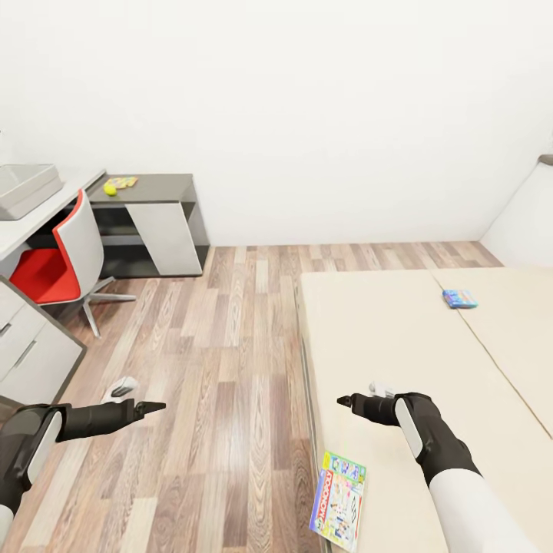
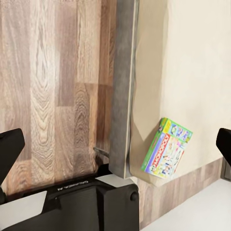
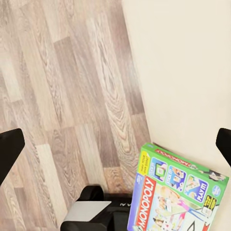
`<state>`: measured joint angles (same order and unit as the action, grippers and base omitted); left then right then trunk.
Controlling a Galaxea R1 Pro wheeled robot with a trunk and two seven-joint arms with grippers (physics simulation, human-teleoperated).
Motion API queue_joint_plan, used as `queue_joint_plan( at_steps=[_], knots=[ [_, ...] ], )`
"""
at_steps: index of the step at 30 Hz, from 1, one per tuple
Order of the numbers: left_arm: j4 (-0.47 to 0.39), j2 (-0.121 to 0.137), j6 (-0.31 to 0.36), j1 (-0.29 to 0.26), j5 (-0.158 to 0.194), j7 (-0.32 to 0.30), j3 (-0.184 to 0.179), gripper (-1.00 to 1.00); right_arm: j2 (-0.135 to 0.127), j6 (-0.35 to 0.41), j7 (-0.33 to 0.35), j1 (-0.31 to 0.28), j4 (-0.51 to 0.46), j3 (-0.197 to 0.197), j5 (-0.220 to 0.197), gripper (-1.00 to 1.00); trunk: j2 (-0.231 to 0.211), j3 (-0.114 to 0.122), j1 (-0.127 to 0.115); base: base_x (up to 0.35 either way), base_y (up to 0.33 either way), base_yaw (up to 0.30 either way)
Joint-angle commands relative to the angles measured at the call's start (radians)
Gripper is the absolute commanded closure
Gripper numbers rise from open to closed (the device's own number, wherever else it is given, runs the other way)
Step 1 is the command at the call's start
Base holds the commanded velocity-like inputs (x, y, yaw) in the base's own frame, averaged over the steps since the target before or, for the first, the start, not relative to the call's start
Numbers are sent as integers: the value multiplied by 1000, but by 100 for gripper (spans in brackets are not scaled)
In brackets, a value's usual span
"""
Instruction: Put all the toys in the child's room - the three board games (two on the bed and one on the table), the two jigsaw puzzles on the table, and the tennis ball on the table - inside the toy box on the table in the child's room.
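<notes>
The green-white Monopoly board game [image 1: 339, 500] lies on the cream bed [image 1: 399, 338], at its near left edge. A blue board game [image 1: 459, 299] rests farther back on the bed. My right gripper [image 1: 346, 399] hovers open over the bed, a little beyond the Monopoly box [image 3: 178, 197]. My left gripper [image 1: 151, 405] hangs open over the wood floor beside the bed, with the Monopoly box [image 2: 167, 149] in its view. At the far left, the grey toy box [image 1: 27, 188] sits on the white table [image 1: 15, 234]. The tennis ball [image 1: 110, 189] and a bright jigsaw puzzle [image 1: 125, 182] lie on the adjoining dark grey desk [image 1: 157, 187].
A red-and-white swivel chair [image 1: 57, 261] stands in front of the table. White drawers [image 1: 31, 349] are at the near left. A stretch of wood floor [image 1: 230, 346] runs between the bed and the desks. The bed's grey frame edge [image 2: 122, 96] borders the floor.
</notes>
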<state>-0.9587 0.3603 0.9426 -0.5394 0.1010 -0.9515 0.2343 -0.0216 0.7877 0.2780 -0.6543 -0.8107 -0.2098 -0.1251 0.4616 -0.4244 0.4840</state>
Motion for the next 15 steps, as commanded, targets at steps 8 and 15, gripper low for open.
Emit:
queue_joint_plan(
  at_steps=[8,15],
  knots=[
    [0,0,7,-1,6,0,0,-100,0,5,0,0,-1,-2,-7,-100,1,12,1,0,0,0],
    [0,0,7,-1,6,0,0,-100,0,5,0,0,-1,-1,-7,-100,1,23,1,0,0,0]
  ],
)
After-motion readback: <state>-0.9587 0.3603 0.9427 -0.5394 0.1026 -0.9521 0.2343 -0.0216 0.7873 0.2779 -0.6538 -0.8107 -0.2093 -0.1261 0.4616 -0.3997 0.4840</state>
